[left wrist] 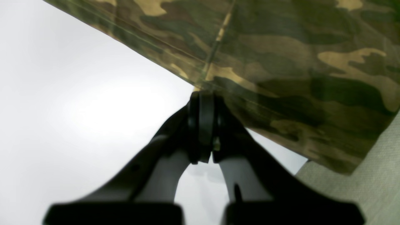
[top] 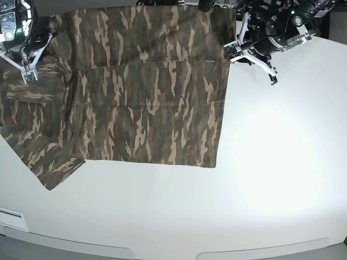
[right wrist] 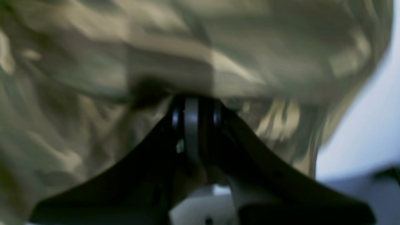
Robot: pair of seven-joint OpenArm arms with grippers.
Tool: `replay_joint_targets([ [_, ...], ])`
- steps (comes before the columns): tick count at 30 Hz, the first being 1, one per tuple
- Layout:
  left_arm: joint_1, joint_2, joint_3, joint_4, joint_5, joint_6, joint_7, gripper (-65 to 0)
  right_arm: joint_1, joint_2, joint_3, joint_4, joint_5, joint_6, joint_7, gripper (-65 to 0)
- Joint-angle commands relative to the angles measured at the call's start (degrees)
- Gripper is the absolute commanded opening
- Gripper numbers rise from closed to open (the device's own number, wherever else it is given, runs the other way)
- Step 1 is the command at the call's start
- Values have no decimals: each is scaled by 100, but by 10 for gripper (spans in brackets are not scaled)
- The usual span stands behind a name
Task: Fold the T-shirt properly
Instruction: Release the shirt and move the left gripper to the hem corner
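Black jaws of the left gripper (left wrist: pixel 203 103) are seen closed on the stitched hem of the large short-sleeved camouflage cloth T-shirt (top: pixel 146 92), right at its edge above the smooth white surface (top: pixel 271 179). The right gripper (right wrist: pixel 193 107) is likewise clamped shut, with blurred camouflage cloth bunched over and around its jaws.

From the base view, the shirt is spread across the far left part of the surface, one sleeve pointing toward the near left corner. A horizontal crease is visible across the body.

A fold appears to be in hand, both far edges being gripped. The next move is judged to call for the two held edges being carried evenly toward the near hem, so that no slack is bunched.
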Motion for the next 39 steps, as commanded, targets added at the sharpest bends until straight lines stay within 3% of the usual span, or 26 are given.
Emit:
replay_joint_targets([
  [1, -35, -68, -50, 149, 177, 195, -125, -650, -22, 76, 35, 160, 66, 20, -24, -557],
  [6, -247, -66, -435, 240, 247, 538, -428, -650, -22, 76, 35, 376, -549, -11, -15, -555],
  [13, -306, -66, -1390, 236, -208, 531, -542, -650, -52, 76, 35, 376, -1364, -310, 11, -555],
  [16, -304, -66, -1738, 168, -326, 546, -704, -650, -50, 76, 35, 376, -1908, -671, 153, -555],
  [19, -323, -46, -2070, -170, -1003, 802, -1032, -650, -52, 76, 35, 376, -2852, -1360, 245, -555],
  [23, -883, 334, -2267, -916, -1659, 929, -1187, -650, -52, 76, 35, 382, -3630, -1947, 448, -555],
  [26, -1469, 662, -2273, -1740, -2087, 1237, -1537, -650, -52, 76, 35, 382, -3936, -2253, 566, -555],
  [31, -2592, 1355, -2271, -3272, -2905, 1322, -1694, -650, -52, 76, 35, 382, -3954, -2315, 568, -555],
  [32, -2793, 1478, -2271, -3515, -3010, 1305, -1674, -628, -52, 76, 35, 382, -3954, -2317, 568, -555],
  [36, -3486, 1923, -2271, -4439, -3501, 883, -1377, -371, -55, 74, 35, 382, -3954, -2315, 562, -555],
  [39, -3899, 2205, -2210, -5195, -3755, 756, -1150, -342, -52, 74, 35, 382, -3956, -2306, 562, -555],
])
